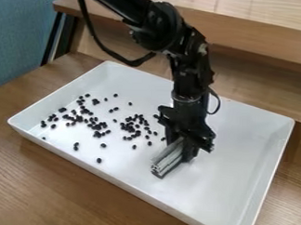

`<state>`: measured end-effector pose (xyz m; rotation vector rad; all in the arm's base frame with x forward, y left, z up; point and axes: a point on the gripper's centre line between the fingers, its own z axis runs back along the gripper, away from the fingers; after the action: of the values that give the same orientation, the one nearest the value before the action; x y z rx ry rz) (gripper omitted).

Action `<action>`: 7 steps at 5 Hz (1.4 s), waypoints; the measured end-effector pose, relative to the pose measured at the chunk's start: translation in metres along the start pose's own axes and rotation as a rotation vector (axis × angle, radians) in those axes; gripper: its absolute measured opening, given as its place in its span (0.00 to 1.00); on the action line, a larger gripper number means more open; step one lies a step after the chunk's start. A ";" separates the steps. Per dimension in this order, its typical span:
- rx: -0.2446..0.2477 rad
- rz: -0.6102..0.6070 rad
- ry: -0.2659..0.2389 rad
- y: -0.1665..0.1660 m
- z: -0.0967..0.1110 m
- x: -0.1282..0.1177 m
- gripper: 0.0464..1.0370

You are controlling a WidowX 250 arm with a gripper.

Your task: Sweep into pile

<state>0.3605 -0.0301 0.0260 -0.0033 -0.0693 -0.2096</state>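
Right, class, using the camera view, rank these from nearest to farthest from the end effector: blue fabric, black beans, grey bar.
From the end effector:
1. Grey bar: right at it, pointing lower left.
2. Black beans: scattered to its left, in the tray.
3. Blue fabric: outside the tray, upper left.
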 end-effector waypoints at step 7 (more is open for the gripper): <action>0.105 0.098 -0.050 0.122 0.002 -0.034 0.36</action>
<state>0.3529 0.0966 0.0257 0.0927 -0.1299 -0.1080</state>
